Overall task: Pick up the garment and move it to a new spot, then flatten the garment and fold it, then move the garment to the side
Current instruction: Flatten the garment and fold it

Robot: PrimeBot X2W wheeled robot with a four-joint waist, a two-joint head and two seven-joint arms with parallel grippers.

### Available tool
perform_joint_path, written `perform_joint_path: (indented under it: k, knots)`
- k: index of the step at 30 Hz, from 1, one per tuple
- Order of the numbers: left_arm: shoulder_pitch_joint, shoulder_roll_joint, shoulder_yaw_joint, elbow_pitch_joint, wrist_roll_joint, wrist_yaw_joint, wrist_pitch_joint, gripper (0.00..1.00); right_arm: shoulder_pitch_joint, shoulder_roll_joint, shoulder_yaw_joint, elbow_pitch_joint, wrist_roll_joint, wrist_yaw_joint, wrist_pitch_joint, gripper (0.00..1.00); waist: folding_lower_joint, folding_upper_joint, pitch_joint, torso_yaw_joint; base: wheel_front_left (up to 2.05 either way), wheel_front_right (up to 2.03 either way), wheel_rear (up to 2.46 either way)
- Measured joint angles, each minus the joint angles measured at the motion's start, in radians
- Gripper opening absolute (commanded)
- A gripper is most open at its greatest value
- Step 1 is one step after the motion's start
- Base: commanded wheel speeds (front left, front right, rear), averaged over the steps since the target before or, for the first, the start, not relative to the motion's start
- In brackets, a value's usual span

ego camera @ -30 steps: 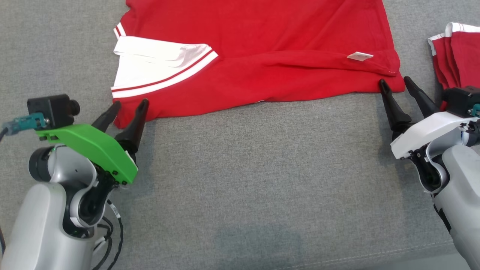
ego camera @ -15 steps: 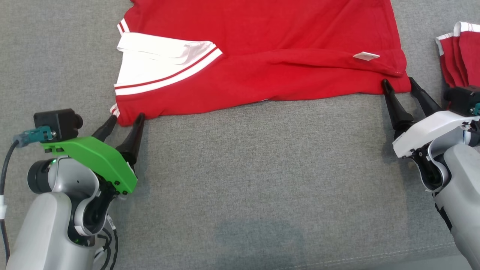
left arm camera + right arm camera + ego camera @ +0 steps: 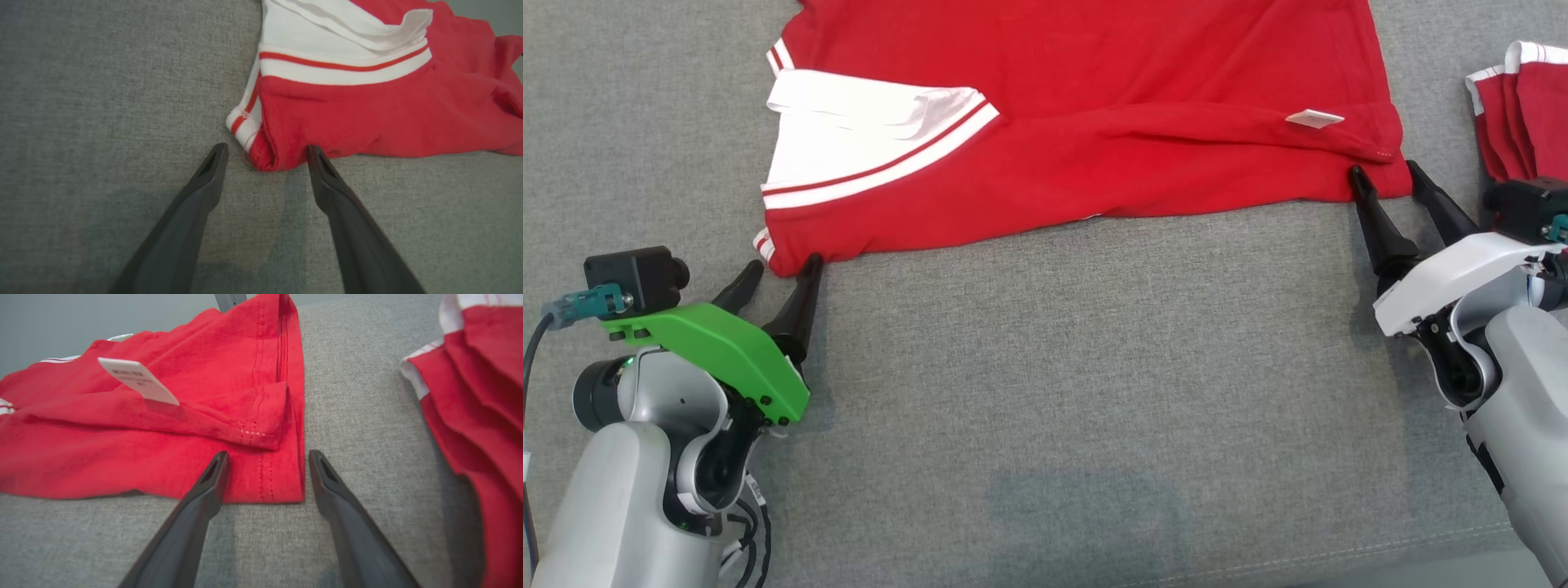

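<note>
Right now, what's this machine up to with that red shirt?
A two-armed robot is working on a red garment with white striped trim, spread on a grey cushioned surface. Its left gripper and right gripper each sit open at one near corner of the cloth, jaws either side of the edge, not closed on it yet. A second pile of red fabric lies off to the right.

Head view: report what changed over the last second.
The left hand moved down toward the table; open, it still straddles the near corner of the red garment. Nothing was gripped or released. The right hand stays open at the other corner; the garment lies unmoved.
</note>
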Motion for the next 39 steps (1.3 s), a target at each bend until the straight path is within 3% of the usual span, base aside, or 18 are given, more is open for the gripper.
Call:
perform_joint_path:
  k: [6, 11, 13, 16, 17, 20, 21, 23, 24, 29, 34, 39]
  knots:
    - [-0.009, -0.004, 0.002, 0.010, -0.002, 0.000, 0.000, 1.00, 0.000, 0.003, 0.006, 0.007, 0.008, 0.000, 0.003, 1.00, 0.0000, 0.0000, -0.001, -0.005, 0.00, 0.00, 0.00]
    - [-0.025, -0.023, 0.004, 0.021, -0.016, 0.000, 0.000, 0.91, -0.002, 0.004, 0.013, 0.011, 0.010, 0.000, 0.008, 1.00, 0.0000, 0.0000, -0.004, -0.009, 0.00, 0.00, 0.00]
    - [-0.027, -0.027, 0.005, 0.025, -0.023, 0.000, 0.000, 0.83, -0.003, 0.005, 0.016, 0.013, 0.010, 0.000, 0.008, 0.95, 0.0000, 0.0000, -0.006, -0.011, 0.00, 0.00, 0.00]
    - [-0.030, -0.028, 0.008, 0.033, -0.030, 0.000, 0.004, 0.56, -0.003, 0.008, 0.023, 0.016, 0.015, 0.000, 0.011, 0.50, 0.0000, 0.0000, -0.010, -0.014, 0.00, 0.00, 0.00]
    - [-0.030, -0.028, 0.007, 0.036, -0.033, 0.000, 0.005, 0.48, -0.003, 0.008, 0.024, 0.017, 0.018, 0.000, 0.013, 0.46, 0.0000, 0.0000, -0.011, -0.015, 0.00, 0.00, 0.00]
    - [-0.030, -0.029, 0.007, 0.044, -0.041, 0.000, 0.006, 0.42, -0.003, 0.013, 0.031, 0.020, 0.023, 0.000, 0.019, 0.38, 0.0000, 0.0000, -0.013, -0.017, 0.00, 0.00, 0.00]
    - [-0.030, -0.030, 0.007, 0.047, -0.041, 0.000, 0.006, 0.35, -0.003, 0.016, 0.034, 0.020, 0.027, 0.000, 0.019, 0.37, 0.0000, 0.0000, -0.013, -0.017, 0.00, 0.00, 0.00]
    - [-0.032, -0.030, 0.007, 0.055, -0.041, 0.000, 0.007, 0.04, -0.003, 0.021, 0.037, 0.020, 0.028, 0.000, 0.019, 0.27, 0.0000, 0.0000, -0.014, -0.018, 0.00, 0.00, 0.00]
    - [-0.033, -0.030, 0.006, 0.058, -0.041, 0.000, 0.013, 0.00, -0.003, 0.021, 0.039, 0.020, 0.028, 0.000, 0.021, 0.26, 0.0000, 0.0000, -0.014, -0.019, 0.00, 0.00, 0.00]
    - [-0.045, -0.030, -0.006, 0.064, -0.041, -0.001, 0.014, 0.00, -0.003, 0.021, 0.048, 0.019, 0.038, 0.000, 0.026, 0.00, 0.0000, 0.0000, -0.017, -0.022, 0.00, 0.00, 0.00]
    - [-0.060, -0.027, -0.018, 0.067, -0.058, -0.022, 0.036, 0.00, -0.003, 0.014, 0.062, 0.019, 0.062, 0.000, 0.030, 0.00, 0.0000, 0.0000, -0.026, -0.021, 0.00, 0.00, 0.00]
    - [-0.089, 0.040, -0.016, 0.035, -0.061, -0.054, 0.092, 0.00, -0.002, -0.010, 0.089, -0.014, 0.134, 0.000, 0.097, 0.00, 0.0000, 0.0000, -0.050, -0.013, 0.00, 0.00, 0.00]
